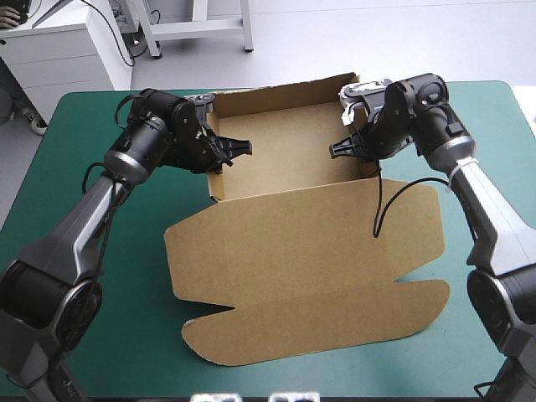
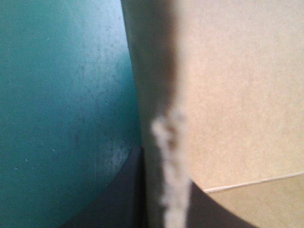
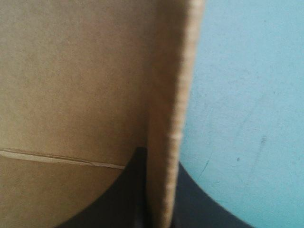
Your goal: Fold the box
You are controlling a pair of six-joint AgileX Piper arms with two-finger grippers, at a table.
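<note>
Left gripper [image 1: 243,149] and right gripper [image 1: 337,151] each clench 1 side of the box [image 1: 285,142] on the counter [image 1: 100,335].
Side-forming step, it seems; next likely calls for tucking both sides in firmly.

Lab – white cabinet [image 1: 67,63], metal frame [image 1: 201,28] behind.

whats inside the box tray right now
Only bare brown floor of the box shows. The left gripper and right gripper each clamp a side wall, fingers reaching inside; the floor beneath them is hidden.
</note>
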